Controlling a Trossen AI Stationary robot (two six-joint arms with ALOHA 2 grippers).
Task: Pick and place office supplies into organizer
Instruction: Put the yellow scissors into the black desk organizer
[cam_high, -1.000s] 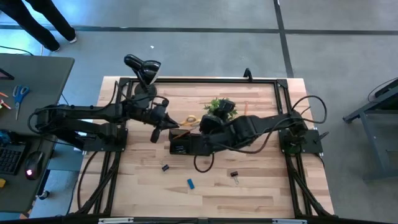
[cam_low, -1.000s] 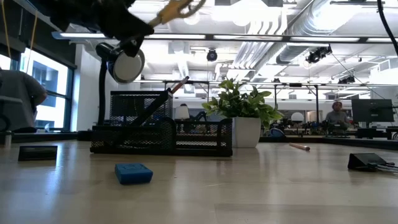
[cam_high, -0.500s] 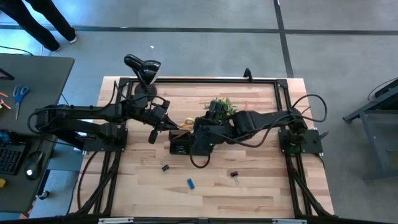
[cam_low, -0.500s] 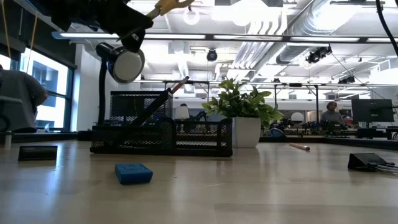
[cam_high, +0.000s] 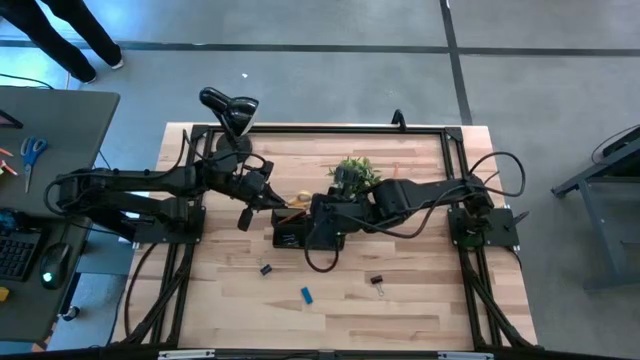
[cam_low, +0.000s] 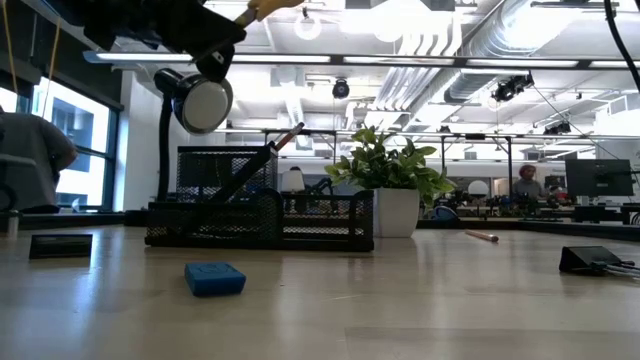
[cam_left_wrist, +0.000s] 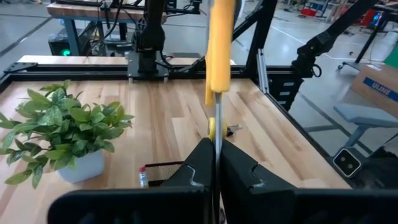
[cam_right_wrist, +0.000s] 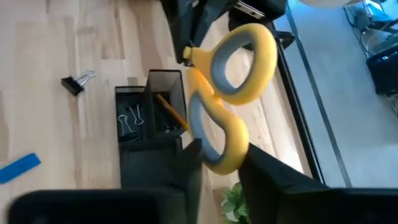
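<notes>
From above, your left gripper (cam_high: 283, 206) holds the yellow-handled scissors (cam_high: 298, 200) over the organizer (cam_high: 290, 235), beside the right gripper (cam_high: 312, 212). The left wrist view shows its fingers (cam_left_wrist: 200, 167) pressed on the slippery, stiff blades. In the right wrist view, fingers (cam_right_wrist: 189, 167) straddle a handle loop; grip that plastic loop.

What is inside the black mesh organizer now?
In the black mesh desk organizer an orange pencil leans in the tall cup, and silver paper clips lie in a low compartment. The arms cover the rest from above.
</notes>
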